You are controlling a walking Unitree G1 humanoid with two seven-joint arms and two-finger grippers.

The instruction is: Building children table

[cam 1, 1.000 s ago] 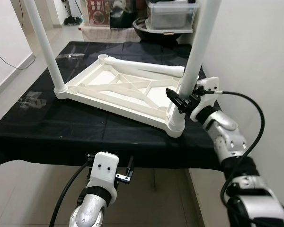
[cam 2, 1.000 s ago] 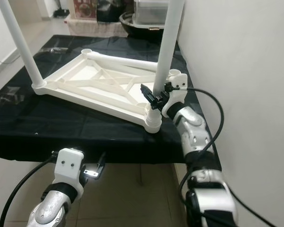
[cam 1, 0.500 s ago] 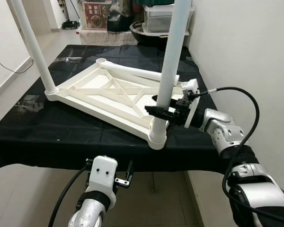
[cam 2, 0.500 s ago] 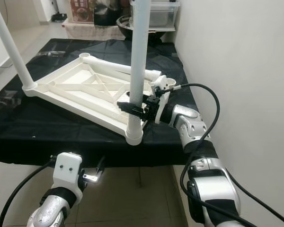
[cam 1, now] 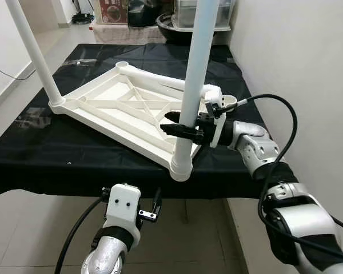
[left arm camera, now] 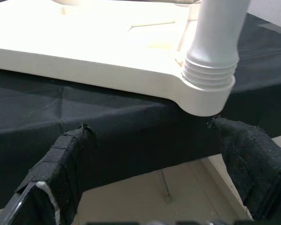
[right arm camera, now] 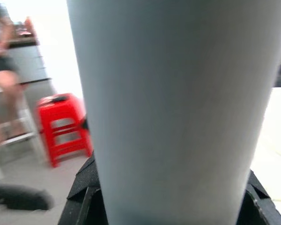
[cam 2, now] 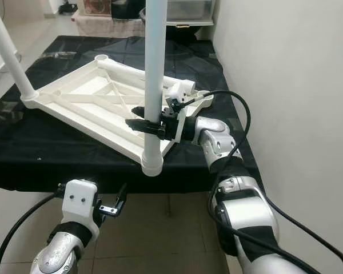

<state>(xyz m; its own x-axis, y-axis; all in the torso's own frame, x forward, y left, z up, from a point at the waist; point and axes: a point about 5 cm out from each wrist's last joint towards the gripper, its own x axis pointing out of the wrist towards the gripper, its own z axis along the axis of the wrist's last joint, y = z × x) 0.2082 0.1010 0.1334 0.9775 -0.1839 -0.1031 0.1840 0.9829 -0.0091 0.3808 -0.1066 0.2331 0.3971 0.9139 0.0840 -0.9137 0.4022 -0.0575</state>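
1. Head views: an upturned white tabletop (cam 1: 123, 111) lay on a black cloth (cam 1: 57, 154) covering a table, its ribbed underside facing up. Two white legs stood upright in corner sockets, the near leg (cam 1: 193, 74) at the corner closest to the robot and the far leg (cam 1: 31, 48) at the robot's left corner. A loose leg (cam 1: 160, 80) lay across the tabletop's far side. The right gripper (cam 1: 180, 130) reached in from the right, its fingers closed around the near leg just above the socket. The left gripper (cam 1: 151, 208) hung below the table edge, its fingers parted and holding nothing.
2. Left wrist view: the near leg's threaded base (left arm camera: 210, 70) sat in the tabletop's corner socket (left arm camera: 201, 101), above the gripper's two spread fingertips (left arm camera: 61, 164).
3. Right wrist view: the near leg (right arm camera: 173, 108) stood pressed between the black fingers (right arm camera: 82, 187); a red stool (right arm camera: 65, 126) stood blurred behind.
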